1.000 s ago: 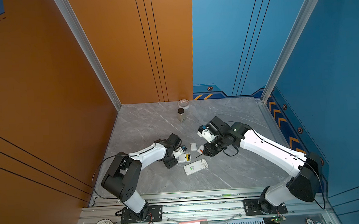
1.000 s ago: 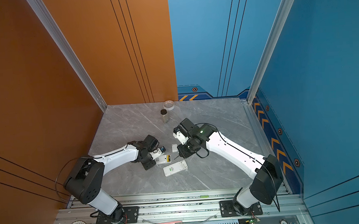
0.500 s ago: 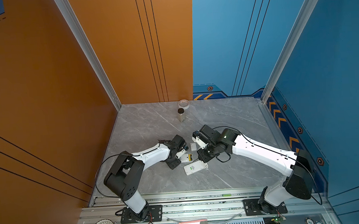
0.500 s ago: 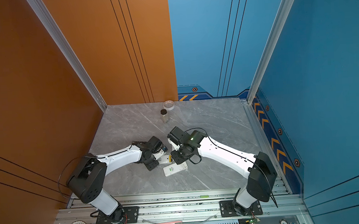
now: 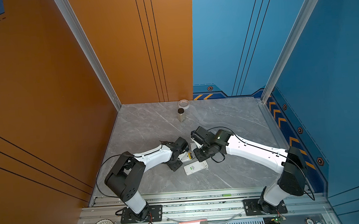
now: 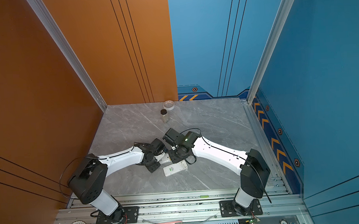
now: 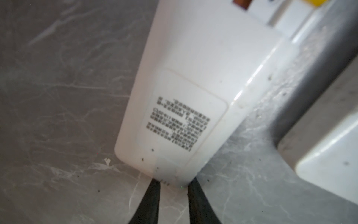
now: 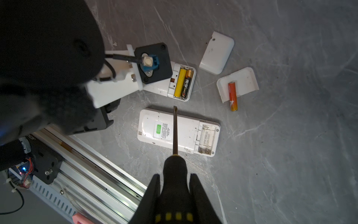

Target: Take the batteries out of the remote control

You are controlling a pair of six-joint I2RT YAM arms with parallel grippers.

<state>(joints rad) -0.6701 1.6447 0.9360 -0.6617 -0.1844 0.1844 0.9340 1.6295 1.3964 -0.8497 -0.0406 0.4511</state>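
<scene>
By the front edge of the bench [image 5: 228, 122], the left gripper [image 7: 174, 181], narrow, meets the remote [image 7: 184, 87], hold uncertain; the right gripper [image 8: 174, 180] clamps the screwdriver [image 8: 175, 131]; prying batteries [image 8: 180, 82] could skid an unpinned remote.

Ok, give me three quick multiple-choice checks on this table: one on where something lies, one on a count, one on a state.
1. Where does the loose orange battery lie?
A. inside a remote
B. partly on a white cover
C. between gripper fingers

2. How many batteries sit in the remote without a green sticker?
A. none
B. one
C. two

3. The battery bay of the green-sticker remote is:
A. empty
B. full
C. shut under its cover

Answers:
1 B: one end rests on the cover, the other on the table.
2 C: a yellow battery and a black-and-orange battery lie side by side in it.
3 A: only bare contacts and printing show inside.
</scene>
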